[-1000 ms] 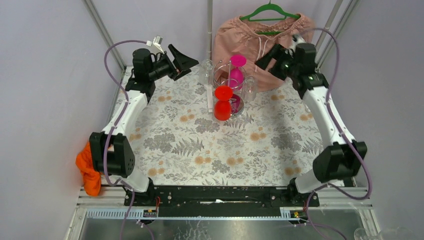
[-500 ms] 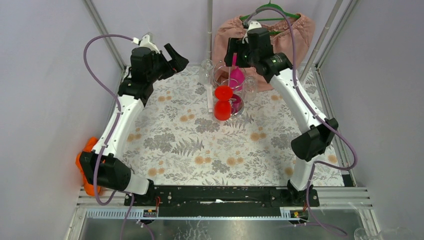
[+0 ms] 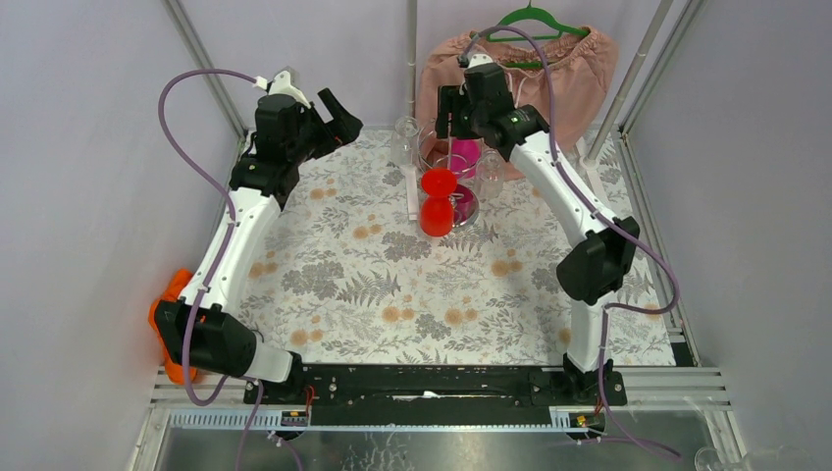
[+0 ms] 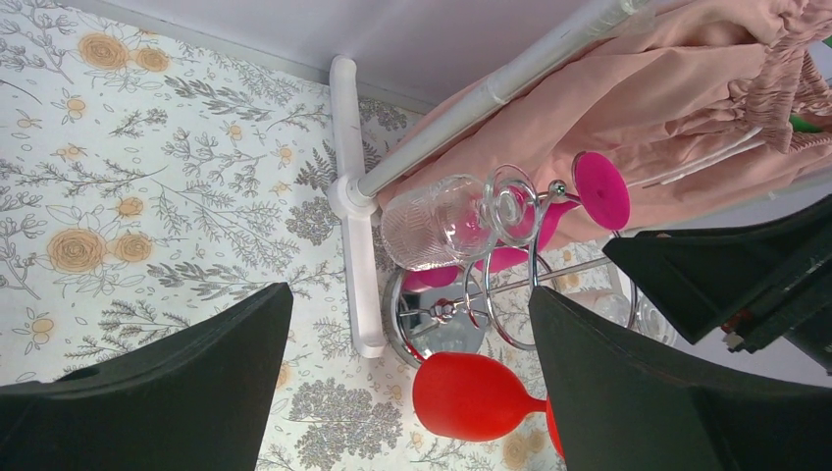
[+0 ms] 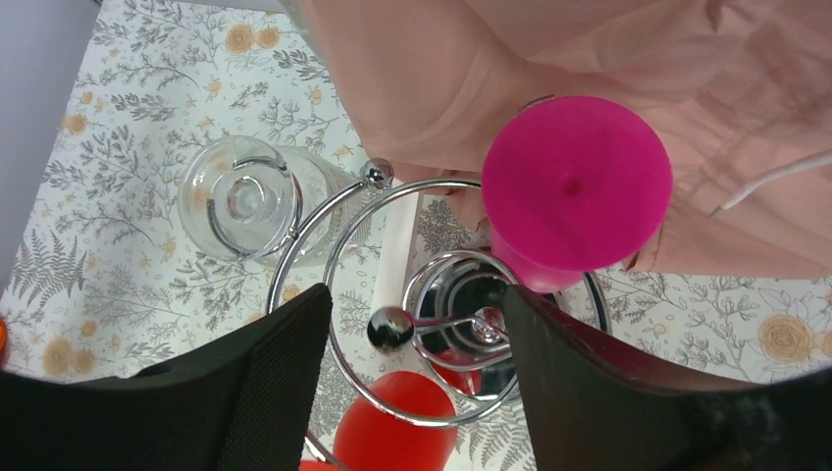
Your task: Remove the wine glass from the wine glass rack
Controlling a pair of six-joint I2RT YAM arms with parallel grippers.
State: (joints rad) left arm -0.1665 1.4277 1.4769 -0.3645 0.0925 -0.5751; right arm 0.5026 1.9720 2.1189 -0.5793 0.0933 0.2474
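The chrome wine glass rack (image 3: 461,199) stands at the back middle of the floral table. Hanging upside down from its wire loops are a red wine glass (image 3: 438,200), a pink wine glass (image 3: 466,152) and two clear glasses (image 3: 404,137). My right gripper (image 3: 447,116) is open and hovers just above the rack; in the right wrist view its gripper (image 5: 412,392) has the pink glass foot (image 5: 577,182), the wire ring (image 5: 338,257) and the red glass (image 5: 397,432) below it. My left gripper (image 3: 337,120) is open and empty, left of the rack. In the left wrist view its gripper (image 4: 407,392) faces the rack base (image 4: 442,319) and the red glass (image 4: 471,395).
A pink garment (image 3: 520,69) on a green hanger hangs right behind the rack. A white frame pole (image 3: 412,49) rises beside it, with a white bar (image 3: 410,191) on the table. An orange cloth (image 3: 172,324) hangs at the left edge.
My right arm has swung from the back right to above the rack, fingers pointing down at it. My left arm has pulled back slightly to the left.
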